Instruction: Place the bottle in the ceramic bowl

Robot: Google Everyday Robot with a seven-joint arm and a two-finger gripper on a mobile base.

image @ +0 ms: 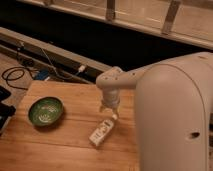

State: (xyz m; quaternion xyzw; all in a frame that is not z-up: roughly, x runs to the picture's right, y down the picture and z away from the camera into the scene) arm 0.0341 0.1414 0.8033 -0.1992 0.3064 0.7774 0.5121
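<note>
The bottle, where does it lie?

On its side on the wooden surface, slanted, with one end pointing up and to the right and the other down and to the left. Its pale label with dark print faces upward.

And the ceramic bowl?

It stands upright on the same surface, to the left of the bottle and well apart from it. The inside is glossy green with pale markings and the rim is dark. The bottle lies outside it.

Where is the tool?

It hangs from the white arm, pointing down, just above the upper right end of the bottle. The arm fills the right side of the view and bends in from there toward the middle of the surface.

Is the tool released, clenched, or grasping the bottle?

Released. It sits very close to the bottle's upper end, and I cannot tell whether the two touch.

Anything else around?

Dark cables lie coiled on the floor past the far left corner of the surface.
</note>
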